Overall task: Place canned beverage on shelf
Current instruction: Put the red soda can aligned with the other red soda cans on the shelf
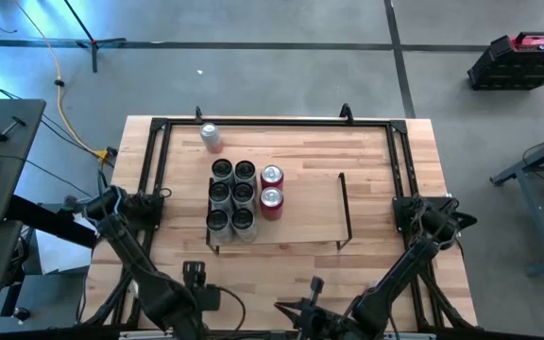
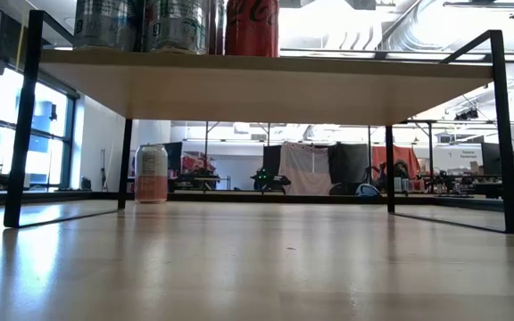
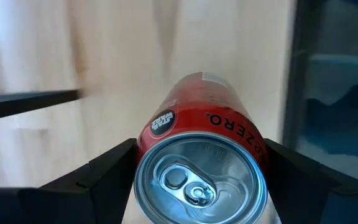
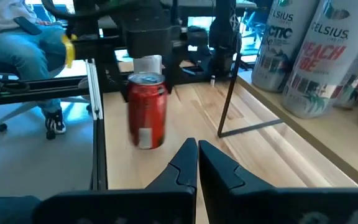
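Observation:
The shelf (image 1: pixel 310 208) is a light-wood board on black wire end frames in the middle of the table; it also shows in the low view (image 2: pixel 266 85). Several silver cans (image 1: pixel 231 195) and two red cans (image 1: pixel 271 189) stand on its left half. My left gripper (image 1: pixel 194 274), near the table's near edge, is shut on a red Zero can (image 3: pixel 201 162), also seen in the right wrist view (image 4: pixel 146 112); in the high view the gripper hides it. My right gripper (image 4: pixel 196 155) is shut and empty, near the near edge. My left gripper pinches the red can between its two fingers (image 3: pixel 114 168), on the can's side wall just below its top rim (image 3: pixel 143 152). The fingers come from above, pointing down. The can hangs upright below them; whether its base touches the table I cannot tell.
A pale can (image 1: pixel 212 135) stands alone on the table beyond the shelf's far left corner, seen also in the low view (image 2: pixel 151 173). The shelf's right half is bare. Black rails (image 1: pixel 272 121) edge the tabletop. A seated person (image 4: pixel 23 43) is off the table.

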